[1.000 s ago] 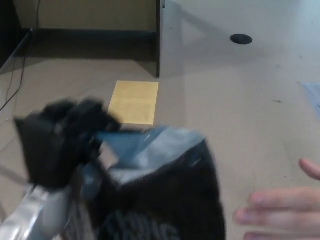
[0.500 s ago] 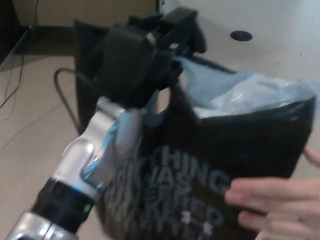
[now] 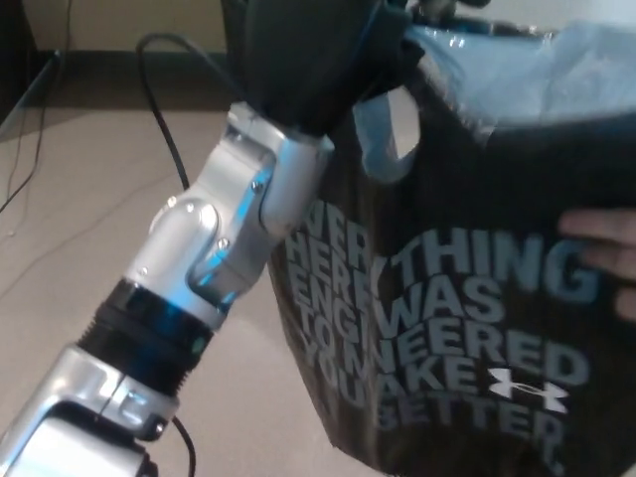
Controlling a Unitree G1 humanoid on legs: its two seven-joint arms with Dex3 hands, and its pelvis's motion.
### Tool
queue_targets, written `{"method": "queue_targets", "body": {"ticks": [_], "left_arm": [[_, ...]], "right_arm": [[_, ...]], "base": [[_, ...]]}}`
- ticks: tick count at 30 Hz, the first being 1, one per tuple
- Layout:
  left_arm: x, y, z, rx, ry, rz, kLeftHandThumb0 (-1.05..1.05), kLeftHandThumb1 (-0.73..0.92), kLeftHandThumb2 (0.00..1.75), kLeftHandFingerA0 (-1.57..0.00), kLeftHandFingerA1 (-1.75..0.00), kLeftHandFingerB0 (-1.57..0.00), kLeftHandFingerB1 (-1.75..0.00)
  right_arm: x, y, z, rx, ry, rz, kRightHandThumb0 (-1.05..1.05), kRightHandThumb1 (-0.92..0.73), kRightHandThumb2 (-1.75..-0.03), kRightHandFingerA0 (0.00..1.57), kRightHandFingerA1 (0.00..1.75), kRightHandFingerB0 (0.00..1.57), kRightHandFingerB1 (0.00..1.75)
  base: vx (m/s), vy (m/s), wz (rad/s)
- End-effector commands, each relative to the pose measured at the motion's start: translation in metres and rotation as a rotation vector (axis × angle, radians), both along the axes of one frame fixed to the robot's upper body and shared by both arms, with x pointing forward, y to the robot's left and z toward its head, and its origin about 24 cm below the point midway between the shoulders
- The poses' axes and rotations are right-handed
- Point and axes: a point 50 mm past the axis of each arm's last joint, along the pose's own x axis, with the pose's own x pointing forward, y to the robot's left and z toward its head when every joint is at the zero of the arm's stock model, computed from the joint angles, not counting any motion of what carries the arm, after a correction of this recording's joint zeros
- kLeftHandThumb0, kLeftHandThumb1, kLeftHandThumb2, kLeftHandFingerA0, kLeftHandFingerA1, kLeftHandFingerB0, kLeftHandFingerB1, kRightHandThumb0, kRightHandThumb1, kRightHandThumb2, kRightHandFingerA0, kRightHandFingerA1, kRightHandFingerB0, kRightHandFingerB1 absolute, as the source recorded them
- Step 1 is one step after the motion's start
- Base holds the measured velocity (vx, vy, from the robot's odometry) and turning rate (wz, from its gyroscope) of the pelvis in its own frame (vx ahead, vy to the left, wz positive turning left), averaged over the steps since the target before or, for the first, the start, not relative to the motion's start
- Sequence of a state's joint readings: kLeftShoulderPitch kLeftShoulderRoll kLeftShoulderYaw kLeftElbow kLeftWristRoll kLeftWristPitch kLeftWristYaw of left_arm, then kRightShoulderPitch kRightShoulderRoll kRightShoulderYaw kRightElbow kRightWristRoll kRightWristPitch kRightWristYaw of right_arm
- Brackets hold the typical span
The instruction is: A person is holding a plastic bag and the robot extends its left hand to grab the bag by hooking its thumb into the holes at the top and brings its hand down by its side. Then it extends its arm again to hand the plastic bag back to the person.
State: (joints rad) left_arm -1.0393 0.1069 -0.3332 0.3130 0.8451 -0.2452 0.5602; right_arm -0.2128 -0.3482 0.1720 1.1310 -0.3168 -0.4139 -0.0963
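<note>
Silver jointed forearm [image 3: 224, 234]; black hand [image 3: 308, 60]; black cable [image 3: 164, 109]

The floor [image 3: 70, 248] is a plain beige surface that fills the left side and the lower left part of the view. At the top left there is a darker beige wall [image 3: 129, 22], and along its foot runs a dark baseboard [image 3: 109, 65]. In the far left corner a dark panel [image 3: 12, 45] stands against the wall. Thin dark cables [image 3: 22, 179] lie on the floor near the left edge. The light is soft and even, and the floor shows only weak shadows.
</note>
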Motion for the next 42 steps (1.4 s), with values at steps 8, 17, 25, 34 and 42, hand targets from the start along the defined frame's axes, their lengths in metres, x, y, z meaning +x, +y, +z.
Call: {"method": "queue_targets", "body": {"ticks": [8,17,25,34,42], "left_arm": [[-0.001,-0.004,0.009,0.009,0.133,0.071,-0.67,0.54,0.57,-0.21,-0.34,-0.04,-0.25],[0.002,0.007,-0.012,0.091,0.38,0.131,-0.87,0.44,0.59,0.0,0.0,0.0,0.0],[0.0,0.019,-0.025,0.149,0.489,0.147,-0.91,0.49,0.58,0.0,0.0,0.0,0.0],[-0.003,0.046,-0.04,0.298,0.667,0.157,-0.74,0.41,0.84,0.0,0.0,0.0,0.0],[-0.02,0.088,-0.066,0.25,0.653,0.157,-0.73,0.42,0.82,0.0,-0.04,0.0,-0.03]], "right_arm": [[0.001,-0.001,0.001,-0.004,0.006,0.006,-0.33,-0.68,-0.61,0.75,0.7,0.65,0.44],[-0.005,0.001,-0.003,0.006,0.016,0.004,-0.31,-0.68,-0.6,0.74,0.68,0.66,0.44],[-0.005,0.002,-0.004,-0.008,0.023,0.018,-0.32,-0.68,-0.61,0.75,0.64,0.64,0.44],[-0.006,0.003,-0.004,0.001,0.014,0.025,-0.3,-0.68,-0.61,0.77,0.68,0.65,0.44],[-0.008,0.002,-0.007,-0.003,0.046,0.008,-0.31,-0.68,-0.61,0.75,0.62,0.62,0.42]], "base": [[0.0,0.0,0.0],[0.0,0.0,0.0],[0.0,0.0,0.0],[0.0,0.0,0.0],[0.0,0.0,0.0]]}}
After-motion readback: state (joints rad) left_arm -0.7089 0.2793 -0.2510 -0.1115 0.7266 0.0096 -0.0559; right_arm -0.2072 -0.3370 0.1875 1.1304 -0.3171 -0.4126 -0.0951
